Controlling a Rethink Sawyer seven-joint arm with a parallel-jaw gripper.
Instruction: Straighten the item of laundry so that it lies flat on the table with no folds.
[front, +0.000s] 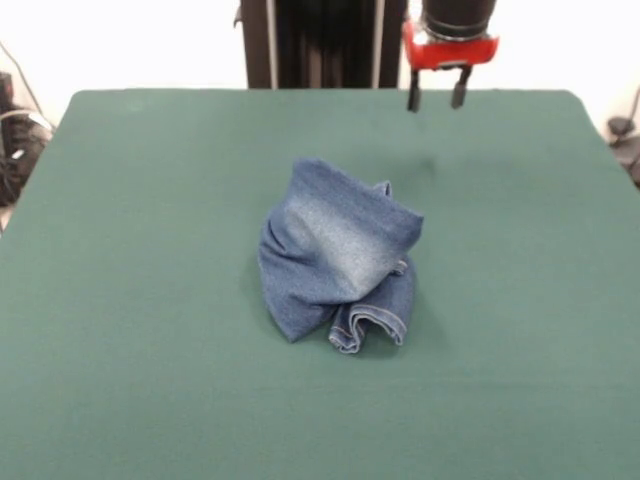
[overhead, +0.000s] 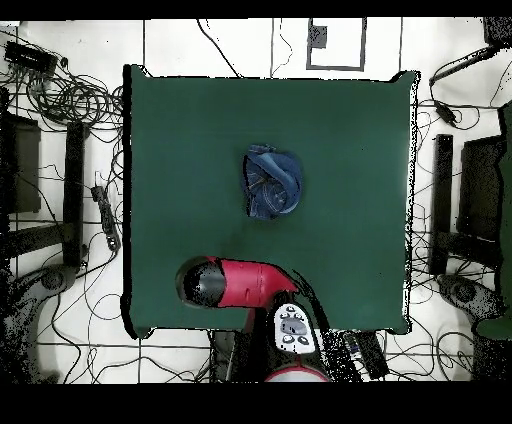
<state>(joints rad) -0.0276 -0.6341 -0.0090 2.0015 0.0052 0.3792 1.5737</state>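
The item of laundry, small blue denim jeans with a faded whitish patch, lies crumpled in a heap near the middle of the green table. A hemmed cuff curls out at its near edge. In the overhead view the jeans form a compact bundle on the table. My gripper hangs low over the table's far side, well behind and to the right of the jeans, open, with nothing between its two dark fingers. From above, the red and black arm covers the gripper.
Cables and stands crowd the floor around the table. Dark gear sits beyond the table's left edge in the front view. Green cloth surrounds the jeans on all sides.
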